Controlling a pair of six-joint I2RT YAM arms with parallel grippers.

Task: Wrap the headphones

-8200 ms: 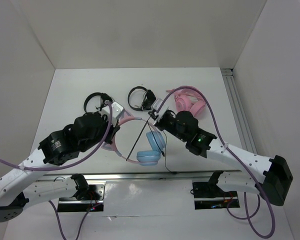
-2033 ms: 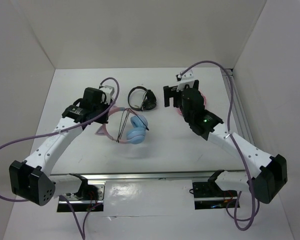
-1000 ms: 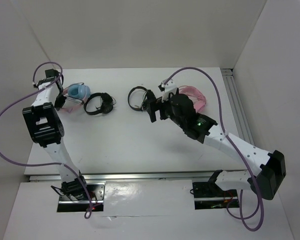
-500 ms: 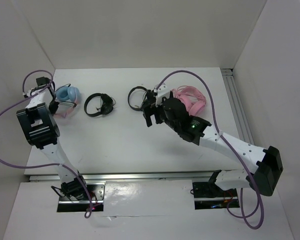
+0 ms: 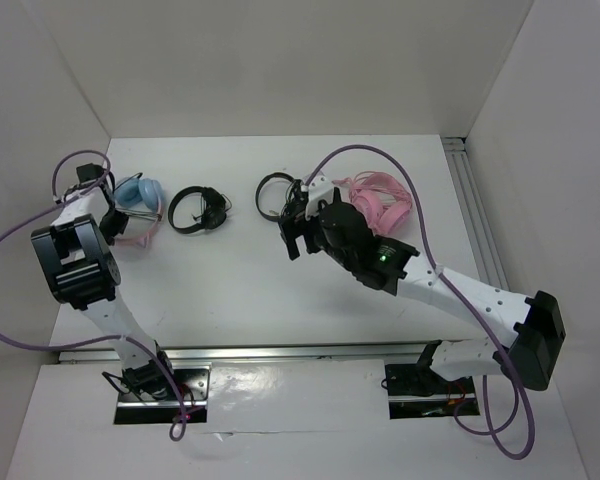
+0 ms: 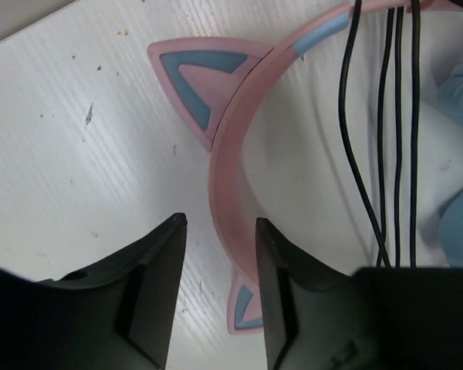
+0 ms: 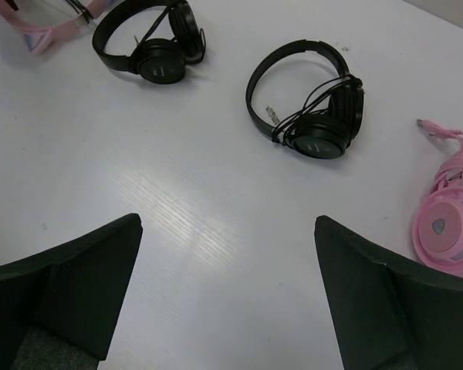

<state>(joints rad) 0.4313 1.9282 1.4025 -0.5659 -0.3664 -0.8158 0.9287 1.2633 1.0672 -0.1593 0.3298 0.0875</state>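
Note:
The headphones (image 5: 140, 191), with light blue ear cups and a pink cat-ear headband (image 6: 230, 146), lie on the table at the far left. Their black cable (image 6: 397, 131) runs in several strands across the band. My left gripper (image 5: 107, 214) hovers over the headband, open; in the left wrist view the left gripper (image 6: 220, 231) has the band lying loose between its jaws, close to the right finger. A pink corner of the headphones (image 7: 42, 35) shows in the right wrist view. My right gripper (image 5: 292, 235) is wide open over bare table, and the right gripper (image 7: 225, 231) holds nothing.
Two black headphones (image 5: 200, 208) (image 5: 280, 195) lie at the back middle, seen also as black headphones (image 7: 158, 46) (image 7: 316, 108). All-pink headphones (image 5: 380, 205) (image 7: 451, 223) sit right of them. The left wall (image 5: 40, 120) stands close beside the left arm.
My left gripper has gone from shut on the headband to open, and the headphones now rest on the table at the far left. The right arm is in about the same place as before.

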